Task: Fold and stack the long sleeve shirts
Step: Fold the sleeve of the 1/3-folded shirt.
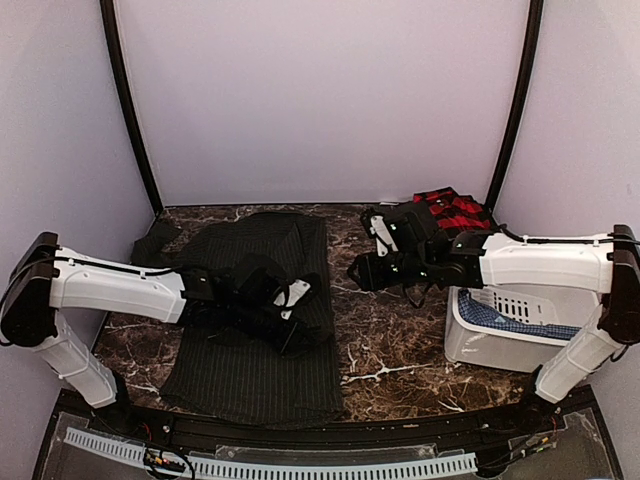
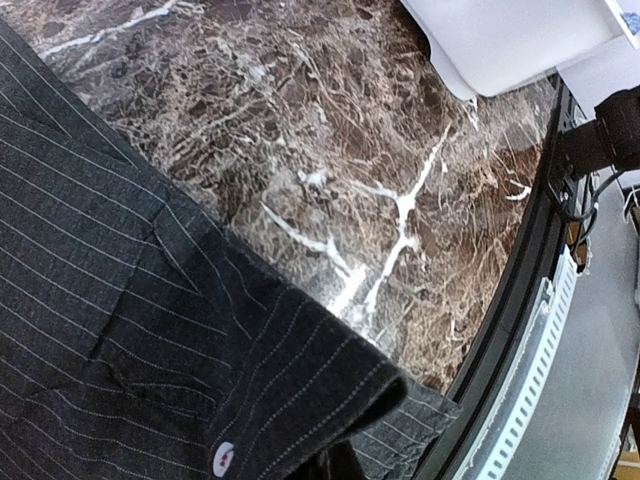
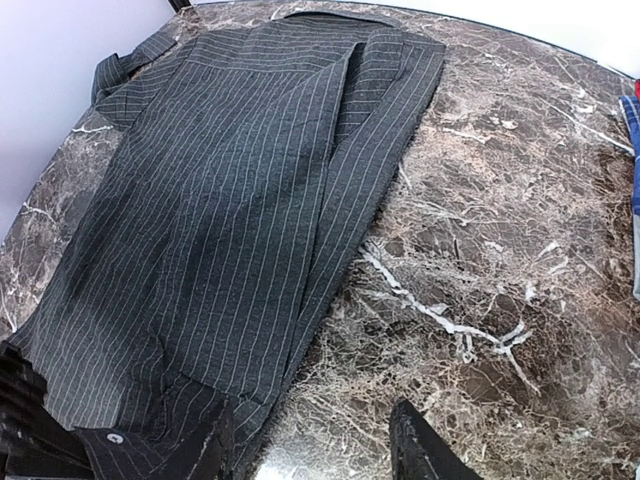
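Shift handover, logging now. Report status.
Left jaws shut on pinstripe shirt cuff. Right jaws open, empty, above table. Plaid shirt folded behind bin. No obstruction seen.

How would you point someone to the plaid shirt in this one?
Start at the table's far right corner, behind the white bin. The plaid shirt lies folded there, partly hidden by the right arm; its red-and-black checks set it apart from the dark pinstriped shirt spread on the left.

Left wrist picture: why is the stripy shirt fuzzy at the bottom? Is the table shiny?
Left wrist view: the cuff of the pinstriped shirt lies close to the lens, so it blurs; the table gleams faintly beside it. Right wrist view: the shirt looks sharp, evenly lit. Top view: its dark cloth hides detail.
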{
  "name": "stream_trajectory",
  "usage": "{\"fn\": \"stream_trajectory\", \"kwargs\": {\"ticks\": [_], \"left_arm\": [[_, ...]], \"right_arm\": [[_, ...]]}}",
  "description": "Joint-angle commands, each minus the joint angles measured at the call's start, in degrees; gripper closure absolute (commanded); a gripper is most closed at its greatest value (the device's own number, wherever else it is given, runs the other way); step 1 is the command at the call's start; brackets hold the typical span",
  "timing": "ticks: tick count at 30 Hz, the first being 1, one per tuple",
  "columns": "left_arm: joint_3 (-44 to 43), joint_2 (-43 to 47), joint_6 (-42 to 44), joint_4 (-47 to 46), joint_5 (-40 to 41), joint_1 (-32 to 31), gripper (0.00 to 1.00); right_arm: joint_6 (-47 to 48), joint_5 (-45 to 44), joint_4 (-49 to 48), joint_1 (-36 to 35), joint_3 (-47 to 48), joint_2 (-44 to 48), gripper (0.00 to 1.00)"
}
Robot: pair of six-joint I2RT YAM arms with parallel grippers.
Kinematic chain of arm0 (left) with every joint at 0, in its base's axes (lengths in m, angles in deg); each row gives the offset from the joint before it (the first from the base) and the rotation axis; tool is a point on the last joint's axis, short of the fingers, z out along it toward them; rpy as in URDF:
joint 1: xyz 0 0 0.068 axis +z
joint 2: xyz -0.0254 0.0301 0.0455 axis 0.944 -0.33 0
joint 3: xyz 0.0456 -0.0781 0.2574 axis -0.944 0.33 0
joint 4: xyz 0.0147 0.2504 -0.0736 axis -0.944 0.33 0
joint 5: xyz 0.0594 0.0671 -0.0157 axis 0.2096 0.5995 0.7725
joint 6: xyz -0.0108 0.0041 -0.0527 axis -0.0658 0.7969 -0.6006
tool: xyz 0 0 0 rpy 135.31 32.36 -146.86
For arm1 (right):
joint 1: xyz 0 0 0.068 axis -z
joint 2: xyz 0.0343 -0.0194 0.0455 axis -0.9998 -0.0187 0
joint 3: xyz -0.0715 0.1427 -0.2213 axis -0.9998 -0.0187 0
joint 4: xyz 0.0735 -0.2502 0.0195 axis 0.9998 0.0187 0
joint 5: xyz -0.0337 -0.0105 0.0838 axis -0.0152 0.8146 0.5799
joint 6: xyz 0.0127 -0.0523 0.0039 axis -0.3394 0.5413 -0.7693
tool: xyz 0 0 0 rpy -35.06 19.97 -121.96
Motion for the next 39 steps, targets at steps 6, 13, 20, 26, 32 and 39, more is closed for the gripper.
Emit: {"fn": "stream_trajectory", "kwargs": {"ticks": [6,13,20,26,32,39], "left_arm": [[-3.3,-1.8,3.7,10.2,-3.7,-2.3,0.95],[-5.2,-4.6,1.8,8.7,-6.4,-2.3,0.66],[-4.5,-1.5,0.7,7.0,-3.5,-2.2,0.45],[-2.4,3.2,0.6,3.2,-7.3,-2.2,0.41],[-1.0,6.5,0.4,2.7,-5.8,-1.7,0.4],[2.0,12.4,-7.0,1.1,7.9,6.8,0.41]], "right_arm": [[-0.5,1.4,-2.8,0.1,-0.2,0.0,0.5],[-0.6,1.5,-2.6,0.1,-0.6,0.1,0.5],[-0.4,1.9,-2.4,0.1,-1.3,0.4,0.5],[-0.8,3.6,-3.0,0.1,-1.3,-0.3,0.5],[-1.3,5.0,-3.6,0.1,-1.7,-0.8,0.49],[-3.1,11.5,-5.3,-0.4,0.2,-4.1,0.52]]}}
